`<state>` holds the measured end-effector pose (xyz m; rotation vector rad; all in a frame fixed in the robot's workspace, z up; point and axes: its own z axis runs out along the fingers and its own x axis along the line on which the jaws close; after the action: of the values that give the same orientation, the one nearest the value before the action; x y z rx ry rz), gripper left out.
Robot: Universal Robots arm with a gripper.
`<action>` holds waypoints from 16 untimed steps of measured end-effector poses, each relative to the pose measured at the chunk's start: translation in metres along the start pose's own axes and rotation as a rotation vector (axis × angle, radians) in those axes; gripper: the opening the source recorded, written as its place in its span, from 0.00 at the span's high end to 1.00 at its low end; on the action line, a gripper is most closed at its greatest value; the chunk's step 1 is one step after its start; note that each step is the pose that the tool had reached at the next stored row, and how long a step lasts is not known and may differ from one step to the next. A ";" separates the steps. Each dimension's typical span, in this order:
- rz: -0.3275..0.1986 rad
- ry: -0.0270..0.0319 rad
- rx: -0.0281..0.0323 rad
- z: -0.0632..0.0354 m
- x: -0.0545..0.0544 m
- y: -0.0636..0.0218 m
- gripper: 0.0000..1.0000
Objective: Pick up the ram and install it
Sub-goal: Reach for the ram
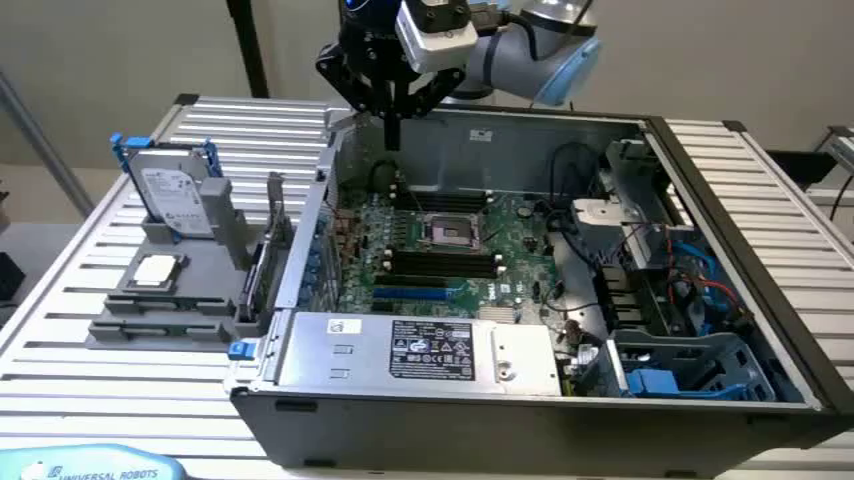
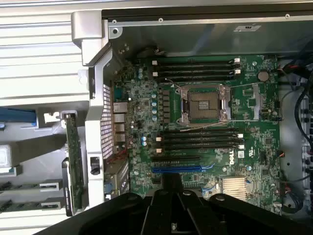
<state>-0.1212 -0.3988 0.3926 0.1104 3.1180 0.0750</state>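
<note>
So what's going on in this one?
The arm's gripper hangs shut and empty above the open case, with the motherboard below it. The ram stands untouched in the holder outside the case wall. It is not installed yet, and the board's slots look empty.

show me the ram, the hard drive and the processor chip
ram [image 2: 74, 164], wrist view, middle of the green stick
hard drive [image 1: 175, 187], exterior view, its labelled silver face
processor chip [image 1: 158, 268], exterior view, centre of its silver top
</note>
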 end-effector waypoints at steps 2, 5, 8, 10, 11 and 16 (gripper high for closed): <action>0.000 0.0000 0.0000 0.0000 0.000 0.0000 0.89; 0.000 0.0000 0.0000 0.0000 0.000 0.0000 0.89; 0.000 0.0000 0.0000 0.0000 0.000 0.0000 0.89; 0.000 0.0000 0.0000 0.0000 0.000 0.0000 0.89; 0.000 0.0000 0.0001 0.0000 0.000 0.0000 0.89; 0.000 0.0000 0.0001 -0.0002 0.003 -0.0022 0.89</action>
<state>-0.1241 -0.4008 0.3926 0.1105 3.1180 0.0749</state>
